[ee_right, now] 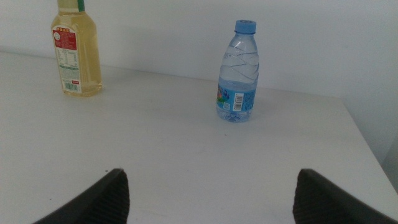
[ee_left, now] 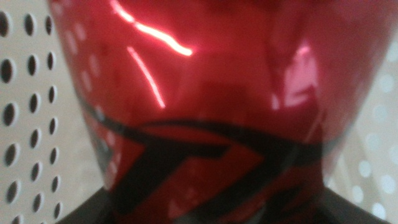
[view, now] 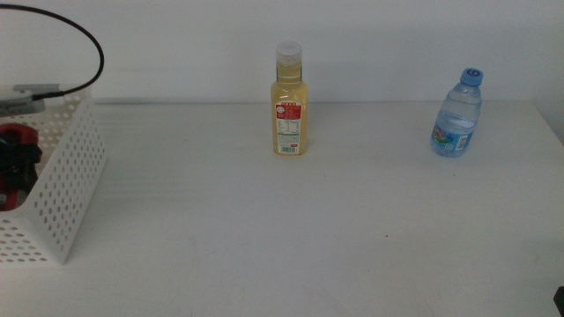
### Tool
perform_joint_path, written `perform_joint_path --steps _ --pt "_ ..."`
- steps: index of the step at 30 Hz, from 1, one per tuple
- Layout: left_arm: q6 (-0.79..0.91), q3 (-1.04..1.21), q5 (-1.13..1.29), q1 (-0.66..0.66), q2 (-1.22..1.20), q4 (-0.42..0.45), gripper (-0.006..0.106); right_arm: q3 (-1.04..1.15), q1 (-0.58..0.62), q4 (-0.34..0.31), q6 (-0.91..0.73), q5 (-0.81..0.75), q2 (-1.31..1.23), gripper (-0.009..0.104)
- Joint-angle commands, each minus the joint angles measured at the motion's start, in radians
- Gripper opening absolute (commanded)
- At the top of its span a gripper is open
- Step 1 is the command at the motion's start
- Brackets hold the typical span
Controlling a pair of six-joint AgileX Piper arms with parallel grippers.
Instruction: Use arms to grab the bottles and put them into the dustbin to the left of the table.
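Observation:
The red soda can (ee_left: 211,106) fills the left wrist view, held between my left gripper's (ee_left: 211,214) dark jaws inside the white perforated dustbin (ee_left: 25,99). In the middle view the dustbin (view: 69,180) stands at the table's left edge, with the can (view: 12,137) and the left gripper (view: 18,169) inside it. The yellow-liquid bottle (view: 288,104) stands upright at the back middle and shows in the right wrist view (ee_right: 76,50). The blue-capped water bottle (view: 457,114) stands upright at the back right, ahead of my open, empty right gripper (ee_right: 208,199).
The white table (view: 291,229) stretches between the dustbin and the bottles. A black cable (view: 84,40) loops above the dustbin. A dark bit of the right arm (view: 560,295) shows at the bottom right corner. The table's right edge (ee_right: 367,143) lies near the water bottle.

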Motion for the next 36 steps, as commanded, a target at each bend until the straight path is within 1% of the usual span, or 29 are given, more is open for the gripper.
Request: perform_joint_path --steps 1,4,6,8,10,11,14,15,19,23,29,33,36 --pt "-0.005 -0.037 -0.007 -0.004 -0.049 -0.029 -0.005 -0.006 -0.005 0.0 -0.016 -0.077 -0.027 0.077" --pt "-0.005 -0.037 -0.006 -0.004 -0.034 -0.03 -0.004 -0.006 -0.005 0.0 -0.016 -0.077 -0.027 0.077" --pt "-0.005 -0.037 0.001 -0.004 -0.03 -0.03 0.0 -0.006 -0.005 0.0 -0.016 -0.077 -0.027 0.077" --pt "-0.005 -0.037 0.008 -0.004 -0.03 -0.03 0.006 -0.006 -0.005 0.0 -0.016 -0.077 -0.027 0.077" --pt "-0.004 -0.037 0.008 -0.004 -0.029 -0.03 0.016 -0.006 -0.005 0.0 -0.016 -0.077 -0.027 0.077" --pt "0.01 -0.037 0.001 -0.006 -0.029 -0.03 0.066 -0.006 -0.005 0.0 -0.016 -0.077 -0.027 0.077" --pt "0.017 -0.038 0.001 -0.013 -0.029 -0.001 0.087 -0.006 -0.005 0.0 -0.016 -0.077 -0.027 0.077" --pt "0.018 -0.039 0.003 -0.017 -0.031 0.003 0.091 -0.006 -0.005 0.0 -0.016 -0.077 -0.027 0.077" --pt "0.009 -0.047 0.026 -0.038 -0.04 0.024 0.09 -0.006 -0.005 0.0 -0.016 -0.077 -0.027 0.077" --pt "-0.06 -0.075 0.051 -0.063 -0.092 0.046 0.09 -0.006 -0.005 0.0 -0.016 -0.077 -0.027 0.077" --pt "-0.167 -0.078 0.052 -0.099 -0.267 0.066 0.09 -0.006 -0.005 0.0 -0.016 -0.077 -0.027 0.077" --pt "-0.202 -0.046 0.056 -0.16 -0.403 0.081 0.09 -0.006 -0.005 0.0 -0.016 -0.077 -0.027 0.077" --pt "-0.269 -0.001 0.027 -0.217 -0.499 0.105 0.09 -0.006 -0.005 0.0 -0.016 -0.077 -0.027 0.077"
